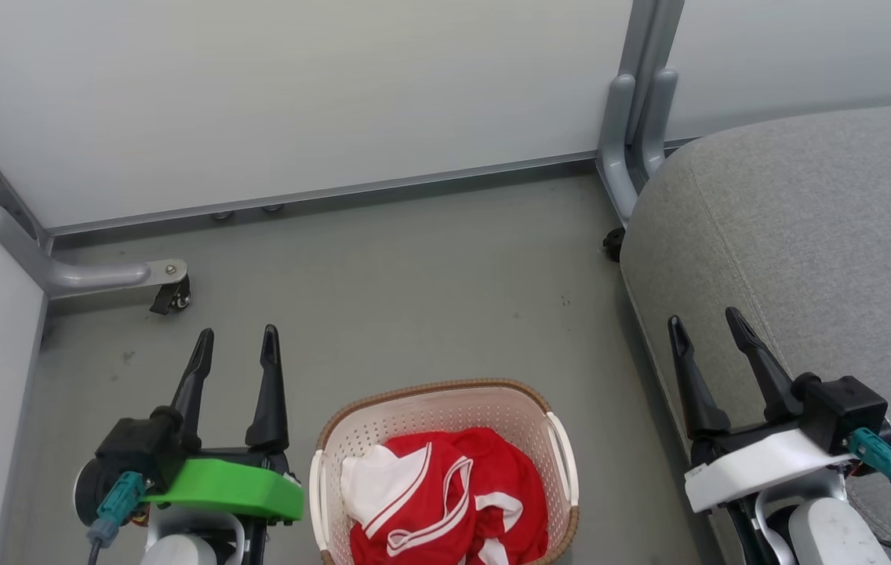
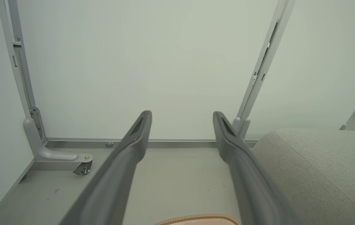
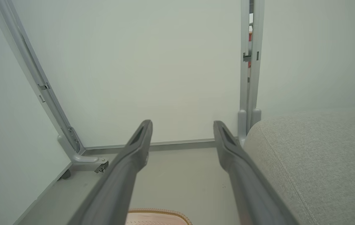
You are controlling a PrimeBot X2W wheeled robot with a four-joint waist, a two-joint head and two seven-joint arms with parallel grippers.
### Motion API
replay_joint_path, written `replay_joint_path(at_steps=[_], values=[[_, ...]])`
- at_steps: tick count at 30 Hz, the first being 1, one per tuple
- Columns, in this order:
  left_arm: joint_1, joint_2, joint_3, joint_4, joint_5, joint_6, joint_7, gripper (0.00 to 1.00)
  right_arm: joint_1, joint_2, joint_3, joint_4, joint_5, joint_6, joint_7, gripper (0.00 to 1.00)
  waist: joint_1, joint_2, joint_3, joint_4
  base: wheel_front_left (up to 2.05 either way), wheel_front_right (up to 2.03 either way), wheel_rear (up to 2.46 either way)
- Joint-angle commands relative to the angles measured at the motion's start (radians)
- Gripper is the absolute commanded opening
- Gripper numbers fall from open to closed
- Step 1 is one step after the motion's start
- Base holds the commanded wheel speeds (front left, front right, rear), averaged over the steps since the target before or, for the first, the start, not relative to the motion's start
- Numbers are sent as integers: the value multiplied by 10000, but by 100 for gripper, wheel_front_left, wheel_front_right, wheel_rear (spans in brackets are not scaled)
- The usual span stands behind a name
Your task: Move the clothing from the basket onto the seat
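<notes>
The red clothing (image 1: 453, 502) with white panels and stripes lies bunched inside the cream basket (image 1: 430, 404), which stands on the floor at the bottom middle of the head view. Its brown rim (image 2: 196, 218) peeks in at the bottom of the left wrist view, and the same rim (image 3: 158, 215) in the right wrist view. The grey seat (image 1: 814, 243) fills the right side; seat (image 2: 318, 168); seat (image 3: 315, 156). My left gripper (image 1: 237, 339) stands open just left of the basket, holding nothing. My right gripper (image 1: 706, 319) is open over the seat's left edge, empty.
Pale partition walls close the back and left. A grey metal foot with a caster (image 1: 171, 294) sits at the left, and an upright post (image 1: 638, 125) stands at the seat's far corner. Bare grey floor (image 1: 414, 290) lies beyond the basket.
</notes>
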Motion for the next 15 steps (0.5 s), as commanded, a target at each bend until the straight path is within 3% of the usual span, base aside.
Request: replay_joint_path(at_steps=[1,15], values=[[124,67,-22,-30,255,-29,-76,100,-118,-55,31,-122,-282,3,-104,100,-1,50,-3,10,0,0,0],[247,71,-201,49,1192,-44,-358,100,47,-67,170,-202,-1399,3,-382,100,-1,57,21,63,0,0,0]])
